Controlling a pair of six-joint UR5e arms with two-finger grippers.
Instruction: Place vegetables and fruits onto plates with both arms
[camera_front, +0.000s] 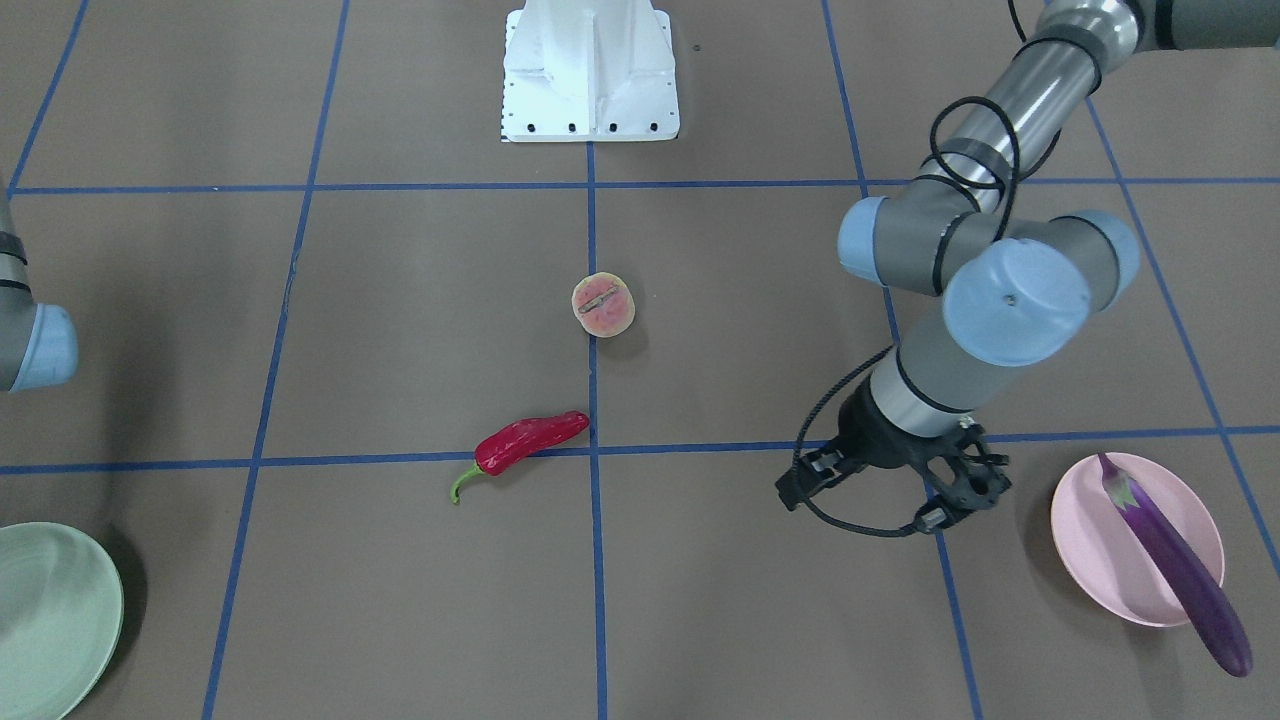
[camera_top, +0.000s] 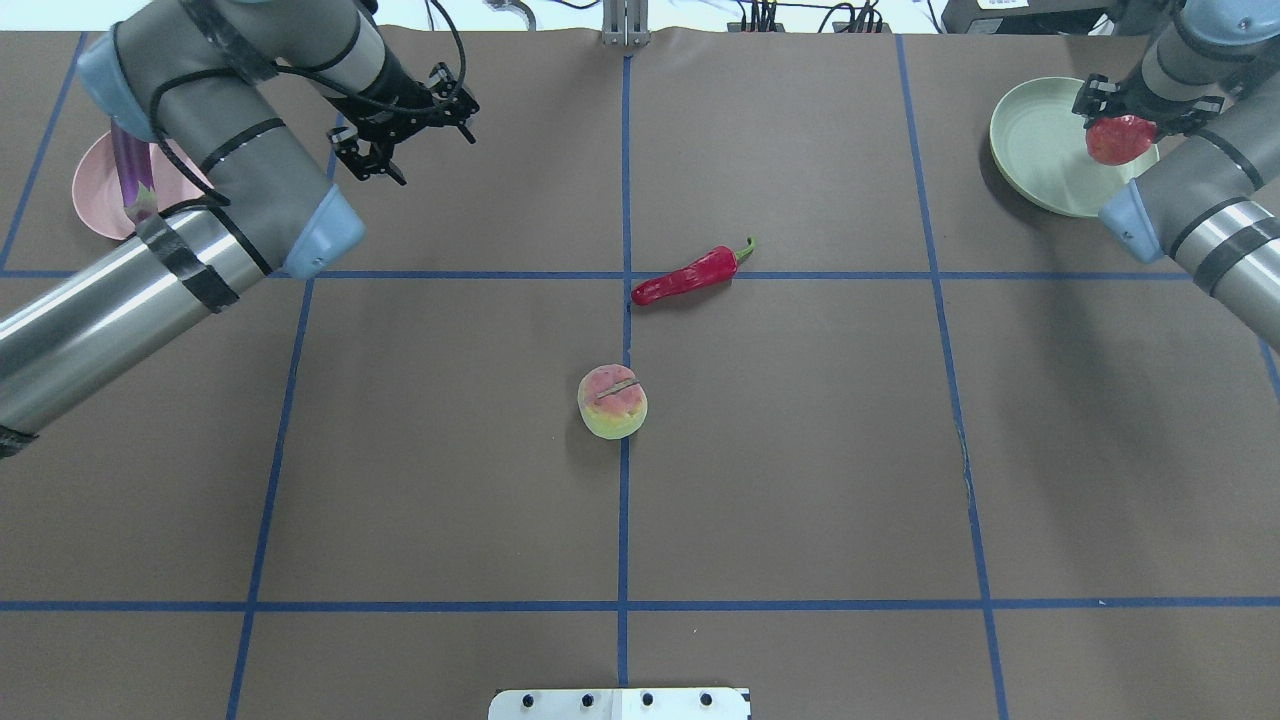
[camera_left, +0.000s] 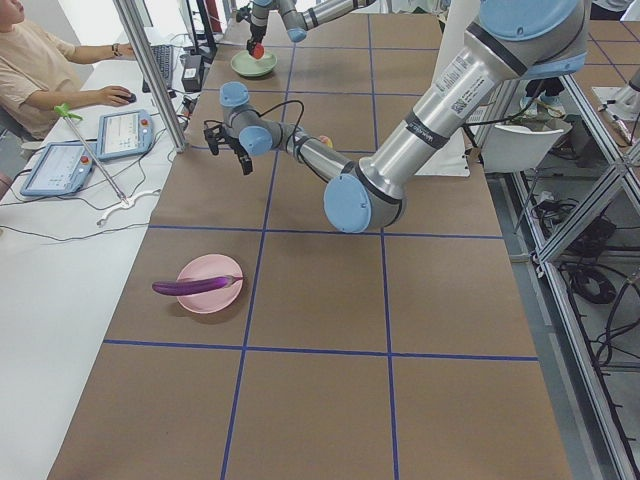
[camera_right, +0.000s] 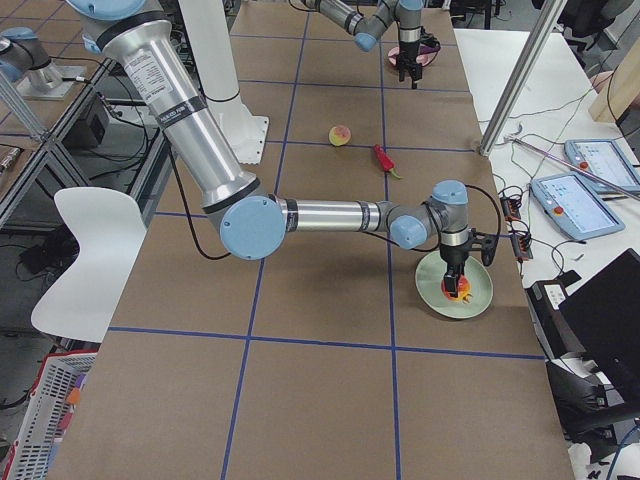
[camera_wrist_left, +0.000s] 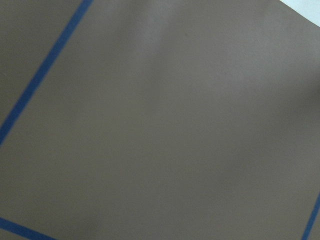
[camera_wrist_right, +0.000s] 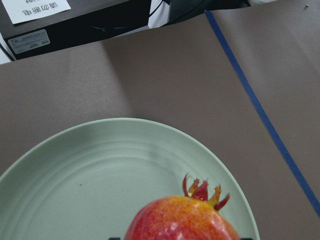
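Two of the four pieces are accounted for, and two wait mid-table. Over at the far left, the eggplant (camera_front: 1180, 565) lies across the pink plate (camera_front: 1085, 540) with one end overhanging the rim. It is longer than the plate is wide, so that is about as well as it can sit. The left gripper (camera_top: 410, 125) hangs near that plate above bare table (camera_top: 800, 450), jaws spread wide with nothing between them. By the look of it, it is free for a next pick.

Far right now: the right gripper (camera_top: 1125, 130) is clamped on the pomegranate (camera_wrist_right: 182, 220) and holds it over the green plate (camera_top: 1030, 140). Whether the fruit touches the plate cannot be told. The grip comes from above, sensible for a round thing that would roll if nudged sideways.

Between the arms, the chili (camera_top: 690, 278) lies by a crossing of the blue tape lines (camera_top: 900, 275), stem toward the right. The peach (camera_top: 612, 400) sits nearer the robot, well apart from both plates. Likely call: release on green, then one arm each for those two.
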